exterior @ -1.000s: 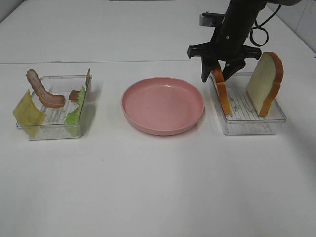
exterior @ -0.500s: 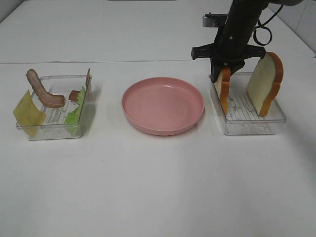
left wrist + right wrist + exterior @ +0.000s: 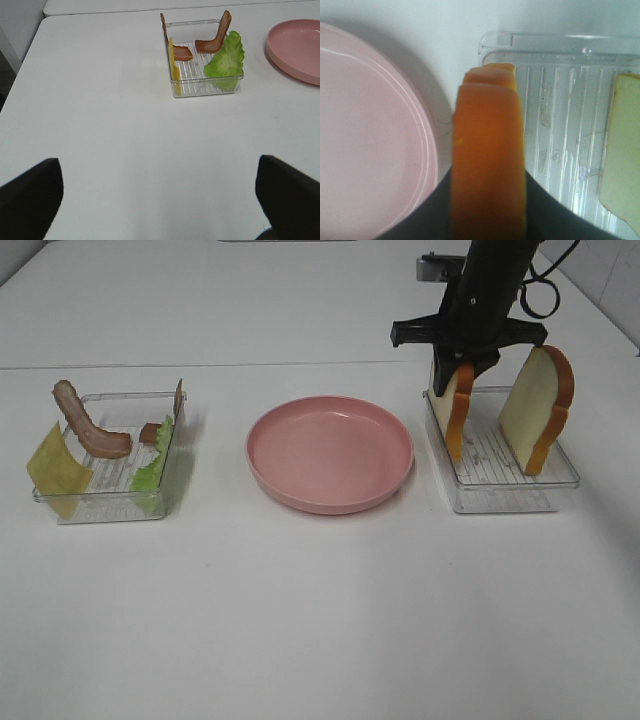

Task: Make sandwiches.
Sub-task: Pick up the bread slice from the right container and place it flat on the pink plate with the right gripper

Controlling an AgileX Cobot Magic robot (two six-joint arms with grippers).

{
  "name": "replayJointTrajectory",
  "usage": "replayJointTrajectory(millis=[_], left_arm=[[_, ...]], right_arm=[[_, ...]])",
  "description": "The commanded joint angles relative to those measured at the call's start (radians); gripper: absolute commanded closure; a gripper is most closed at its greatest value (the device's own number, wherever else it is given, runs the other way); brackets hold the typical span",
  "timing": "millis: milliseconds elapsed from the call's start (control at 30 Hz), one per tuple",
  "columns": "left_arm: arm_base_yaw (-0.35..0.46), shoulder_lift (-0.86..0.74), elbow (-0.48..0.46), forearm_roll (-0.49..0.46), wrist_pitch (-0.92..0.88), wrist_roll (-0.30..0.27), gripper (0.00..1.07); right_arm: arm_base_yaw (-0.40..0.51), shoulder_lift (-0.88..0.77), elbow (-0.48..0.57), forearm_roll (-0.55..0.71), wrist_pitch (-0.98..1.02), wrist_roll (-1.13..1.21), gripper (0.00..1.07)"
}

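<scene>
Where right jaws close, bread slice (image 3: pixel 457 415) sits clamped.

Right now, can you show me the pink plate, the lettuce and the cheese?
pink plate (image 3: pixel 330 452), high view, bare middle.
lettuce (image 3: pixel 227 60), left wrist view, leaf middle.
cheese (image 3: pixel 50 468), high view, flat yellow face.

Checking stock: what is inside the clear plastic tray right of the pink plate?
Two white, orange-crusted toy bread slices: the leaning slice and the gripped slice, clamped by the right end effector. Whether it touches the tray is hidden.
</scene>
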Motion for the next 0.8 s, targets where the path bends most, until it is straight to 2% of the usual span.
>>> replayJointTrajectory(millis=[33,367,500,533,567,633,667,700,767,800], left_arm=[[0.000,-0.010,0.000,0.000,-0.005,-0.005,0.06],[0.000,-0.012,0.000,0.000,-0.005,-0.005,0.06],[0.000,-0.012,0.000,0.000,-0.005,-0.005,0.06],[0.000,-0.012,0.000,0.000,-0.005,-0.005,0.06],[0.000,-0.012,0.000,0.000,-0.005,-0.005,0.06],[0.000,-0.012,0.000,0.000,-0.005,-0.005,0.06],[0.000,-0.012,0.000,0.000,-0.005,-0.005,0.06],[0.000,-0.012,0.000,0.000,-0.005,-0.005,0.06],[0.000,-0.012,0.000,0.000,-0.005,-0.005,0.06],[0.000,-0.012,0.000,0.000,-0.005,-0.005,0.06]], right_arm=[[0.008,-0.040,-0.023,0.017,0.099,0.017,1.07],[0.008,-0.195,-0.023,0.091,0.099,0.020,1.07],[0.008,-0.248,-0.013,0.192,0.099,-0.012,1.07],[0.008,-0.264,-0.005,0.258,0.098,-0.036,1.07],[0.008,-0.264,-0.005,0.258,0.098,-0.036,1.07],[0.008,-0.271,0.023,0.356,0.081,-0.078,1.07],[0.008,-0.271,0.023,0.356,0.081,-0.078,1.07],[0.008,-0.271,0.067,0.424,0.038,-0.103,1.07],[0.008,-0.271,0.092,0.452,0.011,-0.114,1.07],[0.008,-0.271,0.161,0.526,-0.045,-0.148,1.07]])
